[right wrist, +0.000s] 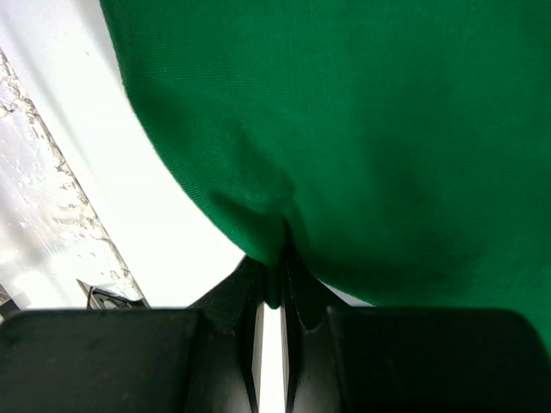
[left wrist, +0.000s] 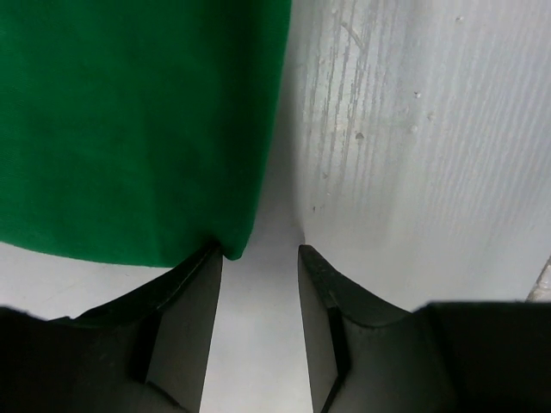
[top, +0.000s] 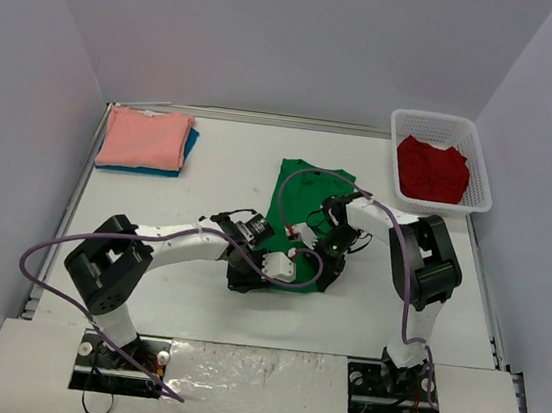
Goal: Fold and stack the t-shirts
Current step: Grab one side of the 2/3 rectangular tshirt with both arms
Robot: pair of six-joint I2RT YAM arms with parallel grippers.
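Observation:
A bright green t-shirt lies on the table's middle. My right gripper is shut on its near right edge; the right wrist view shows the green cloth pinched between the jaws. My left gripper is open at the shirt's near left corner; the left wrist view shows the green corner touching the left fingertip, with nothing between the jaws. A salmon-pink shirt lies folded on a teal-blue one at the back left. A red shirt lies in the basket.
A white mesh basket stands at the back right. Purple cables loop over both arms. White walls close in the table on three sides.

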